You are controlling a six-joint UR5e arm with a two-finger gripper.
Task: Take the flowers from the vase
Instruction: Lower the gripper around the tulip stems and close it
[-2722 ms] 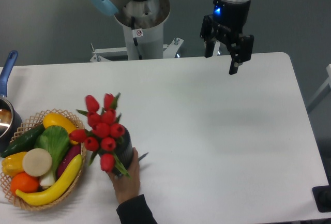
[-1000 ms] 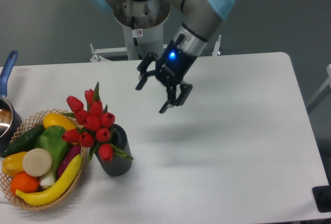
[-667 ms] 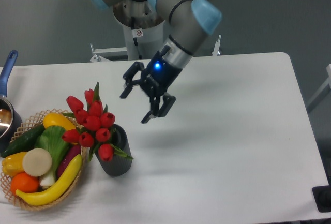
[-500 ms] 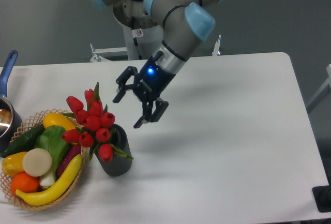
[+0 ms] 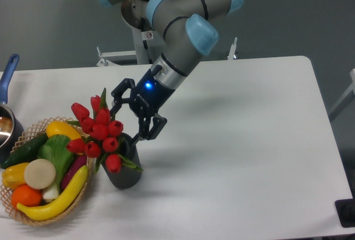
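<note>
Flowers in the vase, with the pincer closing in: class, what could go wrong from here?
1. The open pincer comes in from the side, level with the red buds of the flowers. It may crush or scatter the buds instead of gripping the stems.
2. The vase stands free on the table, so a nudge, or stems that stick as they lift, could tip it.
3. The wicker basket sits right beside the vase, so a toppled vase could knock it.
</note>
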